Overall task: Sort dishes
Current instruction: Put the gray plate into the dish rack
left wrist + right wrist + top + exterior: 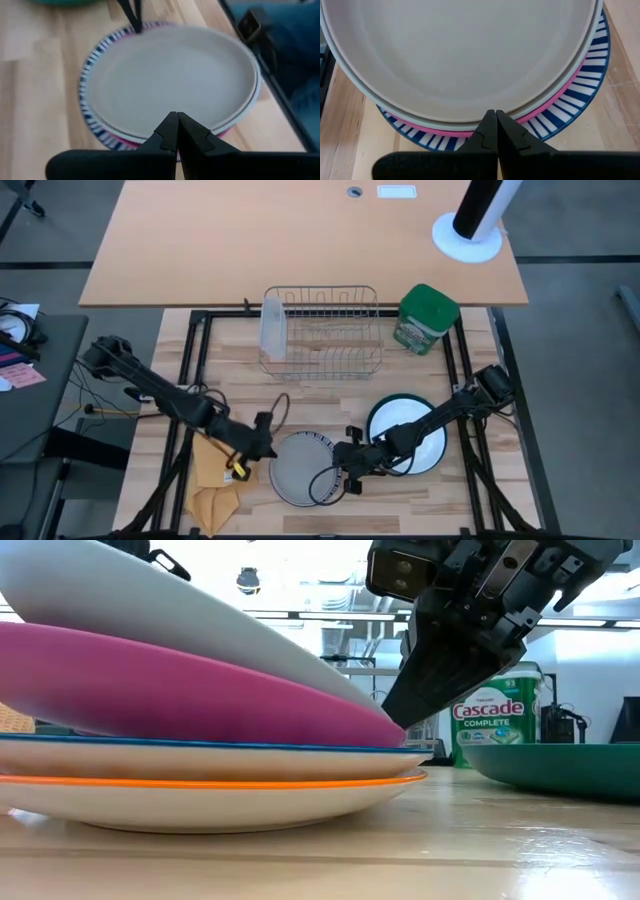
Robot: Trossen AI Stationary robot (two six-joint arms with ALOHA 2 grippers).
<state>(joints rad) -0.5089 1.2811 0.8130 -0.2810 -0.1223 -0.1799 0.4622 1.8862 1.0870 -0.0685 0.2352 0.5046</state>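
Observation:
A stack of small plates lies near the table's front edge. On top is a grey plate (300, 468), then a magenta one (180, 690), a blue-striped one (585, 95) and an orange-rimmed one (200, 802). The grey and magenta plates are tilted, right rims low and left sides raised. My right gripper (350, 468) is shut at the stack's right rim. My left gripper (270, 447) is shut at the stack's left rim, its tips (175, 120) over the grey plate's edge. The large white plate with a green rim (432, 452) rests on the table to the right. My right gripper's shut fingertips (398, 720) meet the right rims of the grey and magenta plates (470, 129), slanting down from the table's right side. Those two plates sit tilted on the stack, low at the fingertips. Whether my left gripper touches the stack's left rim, I cannot tell.
A wire dish rack (325, 330) stands behind the stack, with a frosted container (272, 328) at its left end. A green canister (428, 318) stands at the back right. A yellow cloth (215, 485) lies at the front left, beside the stack.

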